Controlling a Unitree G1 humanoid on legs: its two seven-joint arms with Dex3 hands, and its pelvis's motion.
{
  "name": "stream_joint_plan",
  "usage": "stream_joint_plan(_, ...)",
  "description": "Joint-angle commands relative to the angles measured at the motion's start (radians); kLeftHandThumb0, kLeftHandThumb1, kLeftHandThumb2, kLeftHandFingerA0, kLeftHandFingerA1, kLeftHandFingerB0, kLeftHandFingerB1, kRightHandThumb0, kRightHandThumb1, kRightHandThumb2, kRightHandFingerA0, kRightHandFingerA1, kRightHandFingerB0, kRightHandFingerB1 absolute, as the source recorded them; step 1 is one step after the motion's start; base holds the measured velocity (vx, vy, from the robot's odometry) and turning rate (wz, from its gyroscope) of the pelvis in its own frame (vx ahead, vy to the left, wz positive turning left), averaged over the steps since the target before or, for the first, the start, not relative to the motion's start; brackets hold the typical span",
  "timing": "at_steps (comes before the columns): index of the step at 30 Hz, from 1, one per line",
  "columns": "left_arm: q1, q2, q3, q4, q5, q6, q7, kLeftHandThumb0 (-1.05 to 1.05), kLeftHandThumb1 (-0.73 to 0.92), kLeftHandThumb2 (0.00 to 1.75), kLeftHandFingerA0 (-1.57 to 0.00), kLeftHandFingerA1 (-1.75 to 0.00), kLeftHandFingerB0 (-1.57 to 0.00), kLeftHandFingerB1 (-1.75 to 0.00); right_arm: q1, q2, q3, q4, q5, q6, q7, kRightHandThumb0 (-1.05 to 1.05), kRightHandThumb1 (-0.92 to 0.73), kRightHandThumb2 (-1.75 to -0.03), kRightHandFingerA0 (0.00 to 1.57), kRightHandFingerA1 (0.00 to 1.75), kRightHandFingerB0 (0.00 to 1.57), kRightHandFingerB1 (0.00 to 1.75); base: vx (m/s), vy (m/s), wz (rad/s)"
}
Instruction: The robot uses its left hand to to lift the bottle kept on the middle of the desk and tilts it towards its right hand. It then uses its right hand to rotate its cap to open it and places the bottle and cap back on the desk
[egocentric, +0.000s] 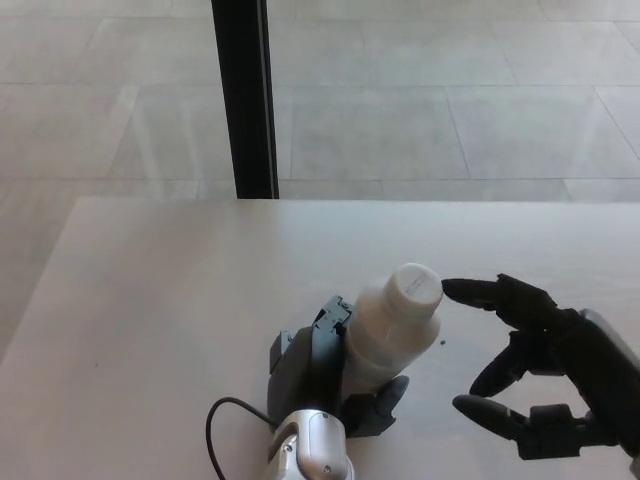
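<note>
My left hand (318, 365) is shut on a white plastic bottle (388, 330) and holds it above the desk (150, 300), tilted toward the right. The white cap (415, 285) sits on the bottle's top. My right hand (535, 375) is open at the right, its fingers spread. One fingertip (455, 290) reaches almost to the cap; whether it touches I cannot tell. The bottle's lower part is hidden behind my left hand.
The desk's far edge runs across the middle of the view, with a tiled floor (450, 110) beyond. A black vertical post (245, 100) stands behind the desk at the left. A black cable (225, 425) loops from my left wrist.
</note>
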Motion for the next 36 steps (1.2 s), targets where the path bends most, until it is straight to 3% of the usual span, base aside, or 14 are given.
stream_joint_plan(1,0.06,-0.019,-0.005,0.027,0.026,0.114,-0.023,-0.1,0.77,0.94,-0.78,-1.75,-0.6,-1.5,-0.033,0.004,0.016,0.008,-0.081,0.067,-0.004,-0.6,-0.56,-0.57,0.86,0.91,0.34,0.35,0.0,0.0,0.0)
stream_joint_plan(5,0.062,-0.011,-0.016,0.033,0.043,0.109,-0.018,-0.06,0.78,0.99,-0.77,-1.75,-0.59,-1.53,-0.073,0.018,0.025,0.013,-0.113,0.108,-0.005,-0.62,-0.58,-0.58,0.89,0.93,0.35,0.36,0.0,0.0,0.0)
stream_joint_plan(6,0.07,-0.015,-0.01,0.037,0.043,0.097,-0.004,-0.04,0.75,1.04,-0.68,-1.75,-0.52,-1.03,-0.09,0.026,0.027,0.015,-0.148,0.134,-0.023,-0.63,-0.59,-0.58,0.9,0.94,0.35,0.38,0.0,0.0,0.0)
stream_joint_plan(10,0.074,-0.02,-0.003,0.041,0.047,0.1,0.001,-0.04,0.76,0.99,-0.66,-1.74,-0.6,-0.96,-0.111,0.047,0.015,0.02,-0.18,0.163,-0.042,-0.62,-0.59,-0.58,0.87,1.03,0.36,0.4,0.0,0.0,0.0)
stream_joint_plan(11,0.075,-0.018,-0.001,0.046,0.047,0.093,0.003,-0.02,0.64,1.19,-0.95,-1.09,-0.55,-0.77,-0.121,0.058,0.001,0.027,-0.178,0.165,-0.055,-0.62,-0.59,-0.58,0.86,1.04,0.36,0.4,0.0,0.0,0.0)
stream_joint_plan(18,0.068,-0.018,-0.003,0.066,0.057,0.062,0.013,-0.02,0.66,1.21,-0.98,-1.1,-0.64,-0.83,-0.133,0.074,-0.009,0.026,-0.179,0.135,-0.05,-0.57,-0.57,-0.57,0.91,1.0,0.4,0.4,0.0,0.0,0.0)
stream_joint_plan(19,0.066,-0.02,-0.001,0.07,0.057,0.064,0.014,-0.05,0.75,1.01,-0.68,-1.73,-0.62,-1.02,-0.136,0.078,-0.002,0.03,-0.177,0.106,-0.055,-0.58,-0.57,-0.57,0.93,1.01,0.42,0.41,0.0,0.0,0.0)
stream_joint_plan(22,0.064,-0.018,-0.005,0.073,0.061,0.057,0.011,-0.05,0.77,0.97,-0.68,-1.74,-0.62,-1.07,-0.139,0.082,-0.001,0.031,-0.175,0.097,-0.051,-0.58,-0.57,-0.57,0.94,1.02,0.42,0.41,0.0,0.0,0.0)
stream_joint_plan(23,0.059,-0.022,0.001,0.077,0.059,0.058,0.015,-0.07,0.81,0.79,-0.75,-1.48,-0.53,-0.79,-0.141,0.084,0.003,0.033,-0.175,0.087,-0.051,-0.58,-0.58,-0.58,0.95,1.03,0.43,0.4,0.0,0.0,0.0)
stream_joint_plan(25,0.059,-0.029,0.006,0.078,0.056,0.06,0.02,-0.07,0.83,0.77,-0.77,-1.49,-0.56,-0.85,-0.138,0.089,0.013,0.032,-0.173,0.07,-0.05,-0.66,-0.48,-0.86,0.95,1.01,0.37,0.52,0.0,0.0,0.0)
stream_joint_plan(27,0.065,-0.023,-0.002,0.068,0.062,0.06,0.017,-0.09,0.81,0.78,-0.67,-1.15,-0.51,-0.74,-0.131,0.095,0.02,0.028,-0.166,0.06,-0.044,-0.59,-0.58,-0.58,0.94,1.04,0.43,0.4,0.0,0.0,0.0)
stream_joint_plan(30,0.072,-0.016,-0.008,0.061,0.067,0.055,0.017,-0.06,0.81,0.78,-0.71,-1.33,-0.55,-0.79,-0.12,0.094,0.04,0.021,-0.187,0.055,-0.041,-0.64,-0.59,-0.58,0.93,1.03,0.42,0.41,0.0,0.0,0.0)
stream_joint_plan(31,0.068,-0.005,-0.019,0.073,0.078,0.04,0.017,-0.06,0.78,0.79,-0.68,-1.12,-0.51,-0.73,-0.118,0.091,0.047,0.017,-0.195,0.059,-0.038,-0.65,-0.59,-0.58,0.92,1.02,0.42,0.41,0.0,0.0,0.0)
stream_joint_plan(36,0.087,0.0,-0.025,0.077,0.089,0.009,0.028,-0.06,0.79,0.79,-0.62,-1.01,-0.45,-0.68,-0.11,0.086,0.08,0.001,-0.216,0.069,-0.02,-0.68,-0.6,-0.59,0.91,1.0,0.41,0.41,0.0,0.0,0.0)
